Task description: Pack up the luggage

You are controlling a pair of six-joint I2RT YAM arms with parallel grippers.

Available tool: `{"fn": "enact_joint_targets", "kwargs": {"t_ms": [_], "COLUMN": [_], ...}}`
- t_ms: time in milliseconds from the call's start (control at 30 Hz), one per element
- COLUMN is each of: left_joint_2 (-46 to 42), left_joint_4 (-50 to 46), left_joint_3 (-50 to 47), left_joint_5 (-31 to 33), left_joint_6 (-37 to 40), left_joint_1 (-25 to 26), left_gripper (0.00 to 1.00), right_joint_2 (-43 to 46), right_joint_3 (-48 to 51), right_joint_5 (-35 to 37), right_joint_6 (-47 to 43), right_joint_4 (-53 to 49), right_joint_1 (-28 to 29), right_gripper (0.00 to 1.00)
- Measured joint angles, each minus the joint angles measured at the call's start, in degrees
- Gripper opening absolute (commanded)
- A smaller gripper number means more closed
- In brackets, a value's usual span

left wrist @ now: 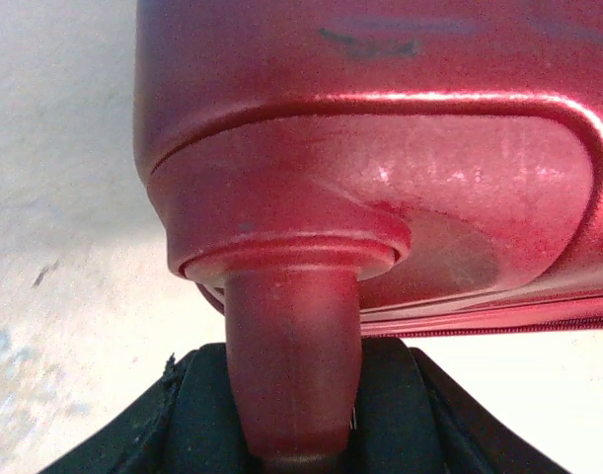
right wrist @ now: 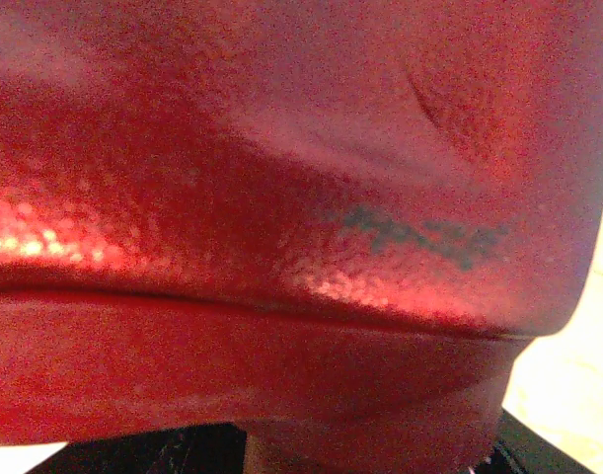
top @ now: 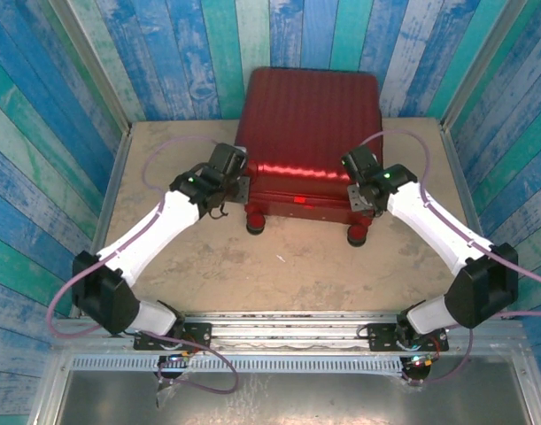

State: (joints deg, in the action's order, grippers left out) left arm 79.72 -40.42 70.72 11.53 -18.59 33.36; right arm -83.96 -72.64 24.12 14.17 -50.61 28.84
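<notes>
The luggage lies closed on the table, its ribbed dark-red shell up and its wheeled end toward me. My left gripper is at its near left corner. In the left wrist view the shell looms above, and a red wheel leg sits between the black fingers, which press on both sides of it. At the near right corner is my right gripper. Its wrist view sits very close to the shell, with a red wheel leg between dark fingers.
The tan table top stretches bare between the luggage and the arm bases. Blue and green painted plank walls close in the left, back and right sides. A metal rail runs along the near edge.
</notes>
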Motion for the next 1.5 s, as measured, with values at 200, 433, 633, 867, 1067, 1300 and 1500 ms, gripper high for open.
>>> {"fn": "enact_joint_targets", "kwargs": {"t_ms": [200, 433, 633, 867, 1067, 1300, 1500], "left_joint_2": [-4.0, -0.2, 3.2, -5.9, -25.1, -19.5, -3.3], "left_joint_4": [-4.5, -6.3, -9.0, 0.6, 6.9, 4.9, 5.3], "left_joint_3": [-2.4, 0.6, 5.1, 1.9, -9.8, -9.4, -6.5], "left_joint_5": [4.5, 10.0, 9.0, 6.3, -10.9, -26.1, -40.4], "left_joint_6": [-6.1, -9.6, -6.2, 3.2, 21.5, 33.9, 38.3], "left_joint_1": [4.4, 10.7, 16.8, 11.5, -7.9, -22.0, -30.3], "left_gripper": [0.06, 0.84, 0.93, 0.95, 0.98, 0.9, 0.89], "right_joint_2": [-0.5, 0.7, 1.8, 1.8, 1.6, 1.4, 3.3], "right_joint_3": [-0.5, -0.5, -0.5, -3.1, -4.0, -7.6, -13.8], "right_joint_5": [-0.4, 1.4, -2.8, -8.4, -11.8, -12.8, -16.7], "right_joint_6": [-4.7, -10.0, -15.0, -15.8, -17.5, -17.0, -12.2], "right_joint_4": [0.4, 0.2, 2.3, 4.3, 3.8, 3.7, 2.6], "right_joint_1": [0.8, -2.8, -9.4, -10.4, -10.5, -10.4, -10.3], "right_gripper": [0.35, 0.37, 0.54, 0.61, 0.59, 0.65, 0.68]}}
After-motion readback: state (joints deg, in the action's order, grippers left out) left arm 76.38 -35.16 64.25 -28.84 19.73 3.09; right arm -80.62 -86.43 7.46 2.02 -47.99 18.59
